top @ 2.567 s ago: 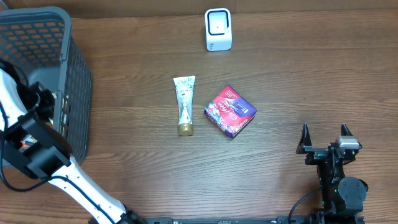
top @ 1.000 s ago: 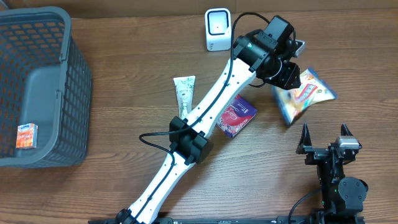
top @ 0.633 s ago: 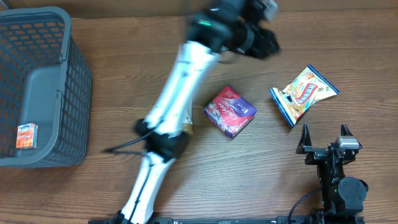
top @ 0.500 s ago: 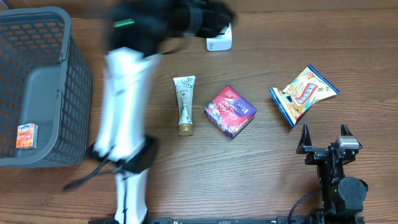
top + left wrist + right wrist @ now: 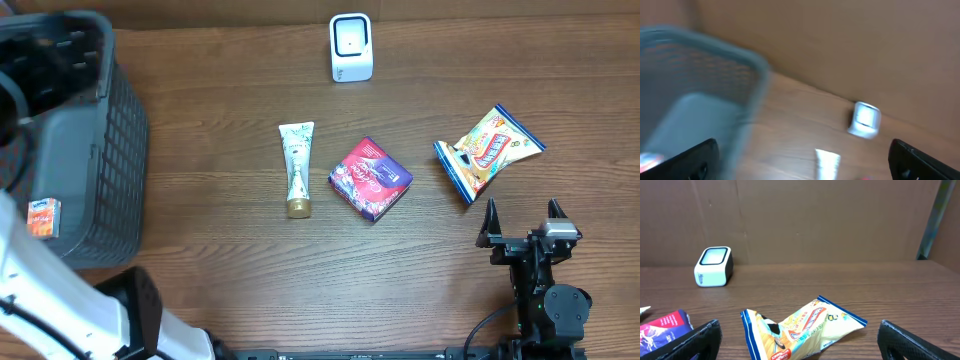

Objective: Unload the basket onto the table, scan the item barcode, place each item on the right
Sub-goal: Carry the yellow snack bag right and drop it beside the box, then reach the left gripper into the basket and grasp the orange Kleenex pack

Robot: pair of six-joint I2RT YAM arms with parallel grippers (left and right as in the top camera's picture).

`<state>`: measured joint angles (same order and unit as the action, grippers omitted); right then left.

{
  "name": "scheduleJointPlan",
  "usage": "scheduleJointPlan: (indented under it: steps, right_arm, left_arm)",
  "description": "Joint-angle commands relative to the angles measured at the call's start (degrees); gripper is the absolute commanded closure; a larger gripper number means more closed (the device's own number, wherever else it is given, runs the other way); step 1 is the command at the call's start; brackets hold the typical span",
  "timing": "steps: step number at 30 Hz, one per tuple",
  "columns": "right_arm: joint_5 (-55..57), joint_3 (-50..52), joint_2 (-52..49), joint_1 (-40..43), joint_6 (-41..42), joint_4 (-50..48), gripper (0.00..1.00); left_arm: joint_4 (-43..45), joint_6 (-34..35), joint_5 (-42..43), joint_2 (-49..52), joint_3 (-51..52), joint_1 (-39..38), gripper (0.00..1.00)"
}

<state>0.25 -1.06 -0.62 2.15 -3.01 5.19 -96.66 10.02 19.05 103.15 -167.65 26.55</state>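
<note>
We see the left tool [image 5: 801, 152] in its own wrist view, the two fingertips far apart at the lower corners of the frame with nothing between them; that whole view is blurred. In the overhead view the white left arm [image 5: 40, 290] fills the lower left corner. A dark smear over the grey basket [image 5: 125, 150] in the upper left is all we can make out of the arm's end. A small orange packet [image 5: 43, 217] lies inside the basket, at the left edge of the frame.

The right tool [image 5: 521, 218] sits in the lower right, its fingers spread wide and empty. On the brown worktop [image 5: 220, 90] the white scanner [image 5: 351, 47] stands at top centre. Below it, in the middle, a cream tube [image 5: 296, 170] lies with its gold cap toward the bottom. A purple box [image 5: 370, 178] lies just right of the tube, not touching it. The yellow snack bag [image 5: 488, 150] lies crumpled right of centre, just above the right tool and apart from it.
</note>
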Motion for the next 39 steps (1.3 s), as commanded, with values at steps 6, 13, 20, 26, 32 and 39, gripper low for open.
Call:
scheduleJointPlan:
  steps: [6, 13, 20, 26, 32, 39]
  right_arm:
    - [0.1, 0.6, 0.5, -0.4, 0.0, -0.3, 0.00]
    - [0.1, 0.6, 0.5, -0.4, 0.0, -0.3, 0.00]
    - [0.1, 0.6, 0.5, -0.4, 0.0, -0.3, 0.00]
    - [0.1, 0.6, 0.5, -0.4, 0.0, -0.3, 0.00]
    - [0.1, 0.6, 0.5, -0.4, 0.0, -0.3, 0.00]
    - [0.1, 0.6, 0.5, -0.4, 0.0, -0.3, 0.00]
  left_arm:
    - [-0.1, 5.5, -15.2, -0.5, 16.8, 18.9, 0.00]
    - [3.3, 11.3, -26.3, 5.7, 28.5, 20.1, 0.00]
    - [9.8, 13.2, -28.4, 15.8, 35.9, 19.9, 0.00]
    - [11.5, 11.2, -28.2, 21.8, 35.9, 19.3, 0.00]
    - [11.5, 9.2, -28.7, 24.9, 35.9, 17.5, 0.00]
    - [10.1, 9.0, -28.7, 21.7, 35.9, 16.3, 0.00]
